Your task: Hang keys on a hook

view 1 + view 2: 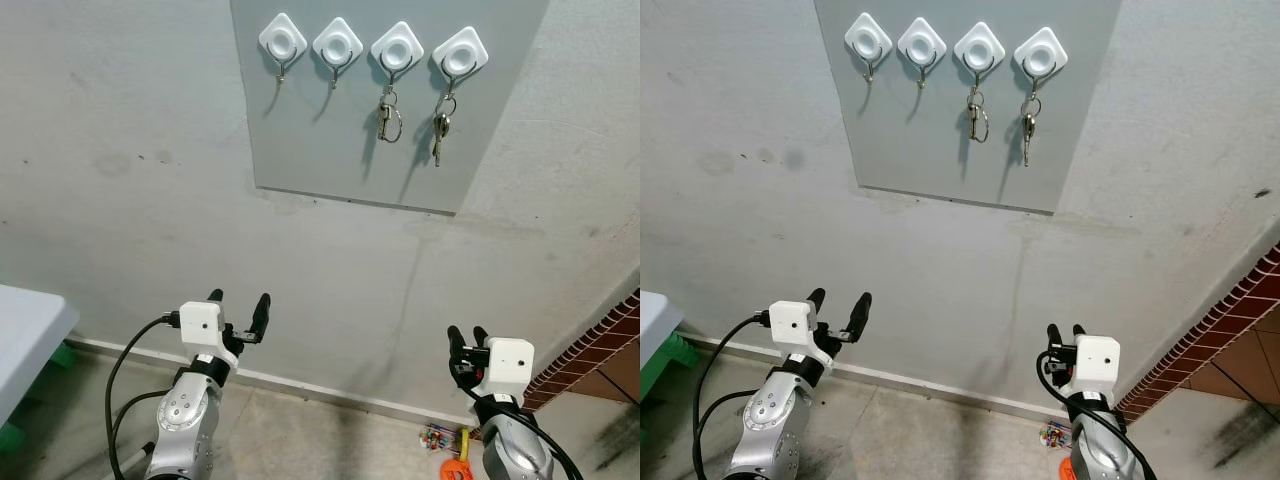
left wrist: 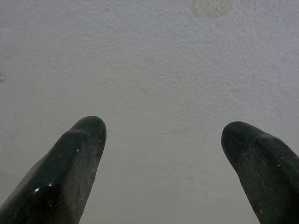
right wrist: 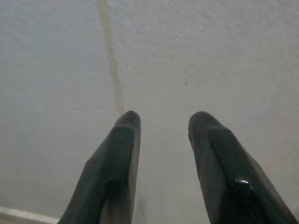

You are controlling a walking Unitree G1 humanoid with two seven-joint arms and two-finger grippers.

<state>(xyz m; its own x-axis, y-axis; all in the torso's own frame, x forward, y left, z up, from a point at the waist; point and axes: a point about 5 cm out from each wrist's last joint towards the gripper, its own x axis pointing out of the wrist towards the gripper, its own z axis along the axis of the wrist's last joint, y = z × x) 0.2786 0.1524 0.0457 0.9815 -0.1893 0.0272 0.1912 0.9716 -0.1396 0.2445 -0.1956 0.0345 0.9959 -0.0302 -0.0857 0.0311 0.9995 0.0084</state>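
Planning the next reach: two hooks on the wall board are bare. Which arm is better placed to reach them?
Probably left. The bare hooks sit on the board's left half, more above the left gripper, jaws open. The right gripper sits below the hung keys. Neither holds anything.

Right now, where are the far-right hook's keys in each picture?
Left eye view: keys top, right of middle.
Right eye view: keys top, just right of middle.
Left wrist view: bare wall past left gripper.
Right wrist view: bare wall past right gripper.
Shared landmark: grey board behind them.
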